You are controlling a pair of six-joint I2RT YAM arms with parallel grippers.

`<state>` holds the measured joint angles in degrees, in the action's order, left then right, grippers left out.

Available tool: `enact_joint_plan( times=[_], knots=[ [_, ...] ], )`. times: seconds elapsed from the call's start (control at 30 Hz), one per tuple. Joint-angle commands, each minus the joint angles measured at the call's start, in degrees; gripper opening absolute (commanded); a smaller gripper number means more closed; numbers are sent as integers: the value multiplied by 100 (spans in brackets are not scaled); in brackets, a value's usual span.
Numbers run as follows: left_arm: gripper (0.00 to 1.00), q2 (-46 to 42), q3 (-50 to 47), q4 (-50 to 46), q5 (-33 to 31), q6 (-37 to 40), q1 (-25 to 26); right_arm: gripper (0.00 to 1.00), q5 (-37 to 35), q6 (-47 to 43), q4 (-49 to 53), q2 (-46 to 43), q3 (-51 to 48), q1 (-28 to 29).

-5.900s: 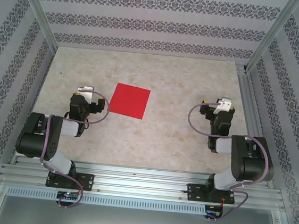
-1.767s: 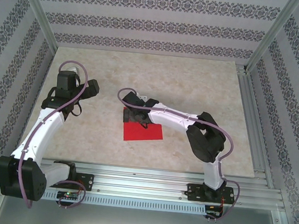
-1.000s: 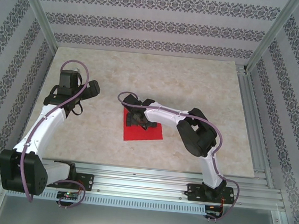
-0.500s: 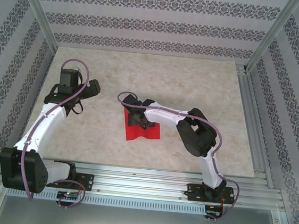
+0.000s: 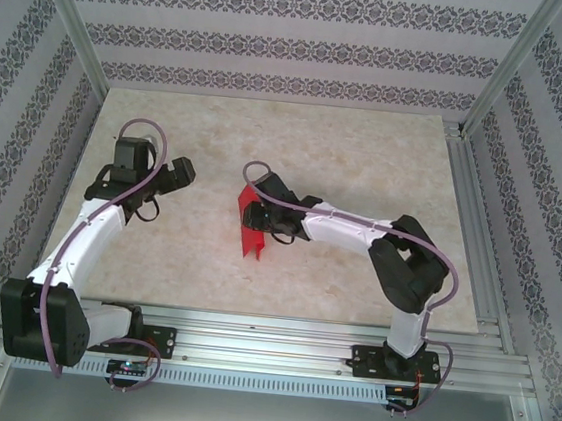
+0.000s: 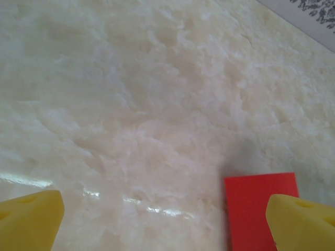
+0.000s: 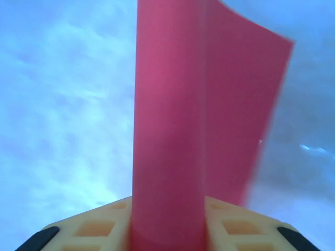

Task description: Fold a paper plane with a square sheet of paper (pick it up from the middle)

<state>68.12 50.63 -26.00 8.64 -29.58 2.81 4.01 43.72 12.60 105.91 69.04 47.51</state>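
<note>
The square sheet of paper (image 5: 253, 227) is bright red and hangs off the table, bent double into a narrow drooping shape. My right gripper (image 5: 265, 217) is closing on its middle. In the right wrist view the paper (image 7: 193, 120) rises as a folded red band from between the yellow fingers (image 7: 99, 230). My left gripper (image 5: 180, 173) hovers to the left of the paper, apart from it. Its yellow fingertips (image 6: 31, 217) stand wide open over bare table, and a corner of the red paper (image 6: 256, 204) shows beside the right one.
The pale marble-look tabletop (image 5: 298, 142) has patterned walls on three sides. An aluminium rail (image 5: 267, 345) runs along the near edge, and metal posts stand at the back corners.
The right gripper began closing on the flat sheet's middle and lifted it, so the paper now hangs folded. The right gripper moved far left. The left gripper turned a little toward the paper.
</note>
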Motion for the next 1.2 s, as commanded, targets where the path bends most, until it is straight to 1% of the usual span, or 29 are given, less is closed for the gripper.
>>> enact_joint_plan(
  times=[0.0,0.1,0.17,0.27,0.3,0.5,0.63,0.7,0.87,1.0,1.17],
  knots=[
    [100,-158,-220,368,739,-231,75,30,917,471,-1763,-300,-507,-189],
    [100,-153,-380,481,945,-293,180,29,1207,906,-2558,-267,-889,-319],
    [99,-130,-433,531,948,-258,349,29,1149,936,-2540,-177,-952,-338],
    [92,25,-515,715,966,-279,652,29,1036,979,-2555,-1,-1100,-338],
    [90,105,-540,812,980,-302,766,28,1024,1013,-2604,59,-1141,-340],
    [66,840,-548,1463,985,-540,1474,28,1040,998,-2577,348,-1267,-404],
    [51,1434,-474,1849,975,-694,1787,28,1005,1008,-2565,434,-1366,-441],
    [44,1669,-438,1972,957,-737,1872,28,1005,1041,-2594,465,-1404,-471],
    [36,2122,-414,2194,911,-809,1908,29,1005,1082,-2603,544,-1423,-486],
    [28,2460,-368,2432,1060,-873,1933,29,1004,1095,-2608,593,-1418,-481],
    [20,2839,-196,2496,1144,-827,1984,29,1005,1116,-2561,615,-1386,-480]
  ],
)
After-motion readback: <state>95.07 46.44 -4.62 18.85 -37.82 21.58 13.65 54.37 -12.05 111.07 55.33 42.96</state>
